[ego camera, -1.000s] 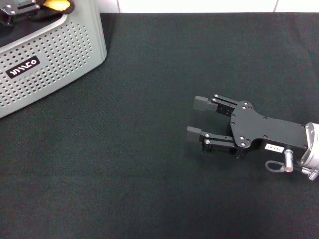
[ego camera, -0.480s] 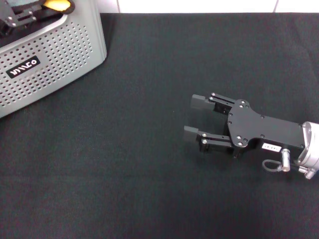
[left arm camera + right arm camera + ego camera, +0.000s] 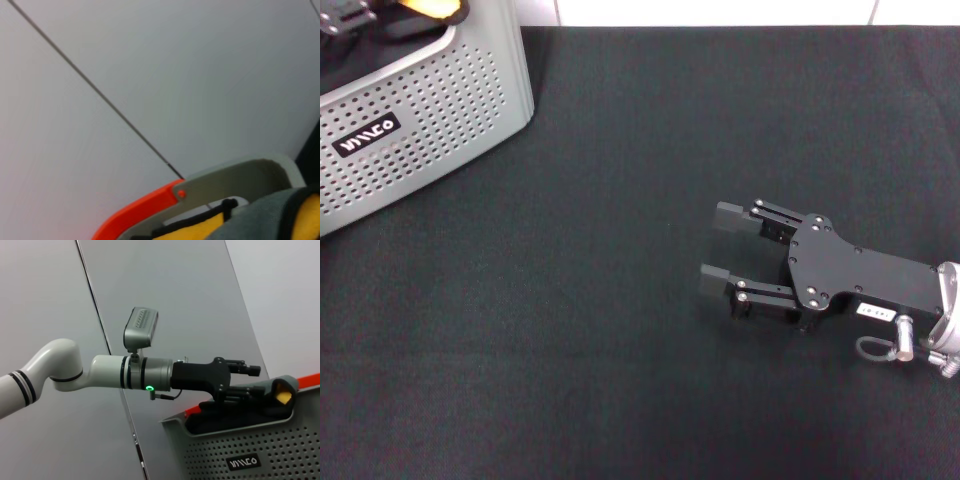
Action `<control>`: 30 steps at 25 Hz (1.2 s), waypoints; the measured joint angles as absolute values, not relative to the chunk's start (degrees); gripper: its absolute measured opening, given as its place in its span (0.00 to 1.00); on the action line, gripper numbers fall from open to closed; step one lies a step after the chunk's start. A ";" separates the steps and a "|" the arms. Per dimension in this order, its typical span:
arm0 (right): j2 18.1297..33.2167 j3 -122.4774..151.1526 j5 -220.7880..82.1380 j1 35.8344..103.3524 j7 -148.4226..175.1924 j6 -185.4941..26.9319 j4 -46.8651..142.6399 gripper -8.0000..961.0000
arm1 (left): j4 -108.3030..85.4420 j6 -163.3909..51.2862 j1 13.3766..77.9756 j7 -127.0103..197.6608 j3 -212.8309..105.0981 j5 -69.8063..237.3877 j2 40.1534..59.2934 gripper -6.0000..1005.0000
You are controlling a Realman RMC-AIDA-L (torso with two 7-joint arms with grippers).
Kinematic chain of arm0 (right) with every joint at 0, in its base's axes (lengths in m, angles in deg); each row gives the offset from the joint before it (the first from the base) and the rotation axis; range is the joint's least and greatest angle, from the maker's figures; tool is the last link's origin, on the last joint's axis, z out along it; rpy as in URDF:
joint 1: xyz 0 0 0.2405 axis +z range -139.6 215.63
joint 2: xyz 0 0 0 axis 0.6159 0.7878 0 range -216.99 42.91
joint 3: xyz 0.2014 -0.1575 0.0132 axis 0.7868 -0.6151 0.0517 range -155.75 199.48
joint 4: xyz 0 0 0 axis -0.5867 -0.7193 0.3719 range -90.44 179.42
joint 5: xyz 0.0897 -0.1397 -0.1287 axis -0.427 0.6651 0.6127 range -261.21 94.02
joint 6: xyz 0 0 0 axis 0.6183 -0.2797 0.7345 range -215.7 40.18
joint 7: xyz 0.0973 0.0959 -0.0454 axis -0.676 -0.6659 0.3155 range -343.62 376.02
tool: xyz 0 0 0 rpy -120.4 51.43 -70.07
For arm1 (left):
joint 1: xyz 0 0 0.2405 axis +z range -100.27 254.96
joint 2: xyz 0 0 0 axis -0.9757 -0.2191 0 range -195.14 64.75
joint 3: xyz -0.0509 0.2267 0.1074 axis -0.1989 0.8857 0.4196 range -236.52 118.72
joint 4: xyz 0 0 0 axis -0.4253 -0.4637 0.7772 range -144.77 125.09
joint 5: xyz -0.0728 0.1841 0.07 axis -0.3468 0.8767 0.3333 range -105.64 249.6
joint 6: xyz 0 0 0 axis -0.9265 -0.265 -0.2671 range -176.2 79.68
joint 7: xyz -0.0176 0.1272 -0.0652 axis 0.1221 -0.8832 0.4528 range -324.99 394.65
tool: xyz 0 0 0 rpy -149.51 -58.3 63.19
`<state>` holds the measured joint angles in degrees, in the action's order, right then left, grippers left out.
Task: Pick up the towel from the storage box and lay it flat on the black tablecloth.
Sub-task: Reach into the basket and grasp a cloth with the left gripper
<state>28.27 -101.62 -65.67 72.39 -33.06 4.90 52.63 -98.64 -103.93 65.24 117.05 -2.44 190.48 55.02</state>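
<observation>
Towel still in the box, left pincer over it

The towel [image 3: 283,396] lies bunched inside the storage box [image 3: 430,110], its axis unreadable; the left pincer [image 3: 260,385] reaches in above it, grip unclear. The right pincer [image 3: 720,245] hovers wide open over bare black tablecloth [image 3: 620,380], well apart from the box.

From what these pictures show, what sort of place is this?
Probably a robot test bench in a lab, not a home. A black tablecloth covers the whole work surface, plain pale wall panels stand behind it, and a perforated grey storage box holds a grey, black and yellow towel while the left tool reaches into it.
</observation>
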 joint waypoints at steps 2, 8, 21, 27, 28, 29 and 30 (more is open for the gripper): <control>28.27 -101.62 -65.67 72.38 -33.03 4.96 52.65 0.83 | -99.81 -103.68 65.78 117.67 -2.71 190.35 55.03 0.63; 28.27 -101.62 -65.42 72.39 -32.94 5.15 52.74 0.83 | -102.04 -102.60 67.10 118.94 -2.88 190.49 54.97 0.62; 28.27 -101.62 -65.41 72.22 -32.83 5.49 52.75 0.83 | -102.76 -103.53 68.99 120.47 0.99 197.16 55.20 0.38; 28.27 -101.62 -65.52 72.25 -32.77 5.49 52.75 0.83 | -102.36 -98.78 69.08 121.78 1.95 198.27 55.20 0.35; 28.27 -101.62 -65.58 72.20 -32.77 5.49 52.75 0.83 | -102.45 -98.54 69.09 121.92 1.85 198.16 55.20 0.35; 28.27 -101.62 -65.61 72.20 -32.76 5.49 52.75 0.83 | -102.57 -98.20 69.09 122.05 1.68 198.05 55.20 0.34; 28.27 -101.62 -65.64 72.20 -32.76 5.49 52.75 0.83 | -102.70 -97.96 69.09 122.06 1.63 197.85 55.20 0.34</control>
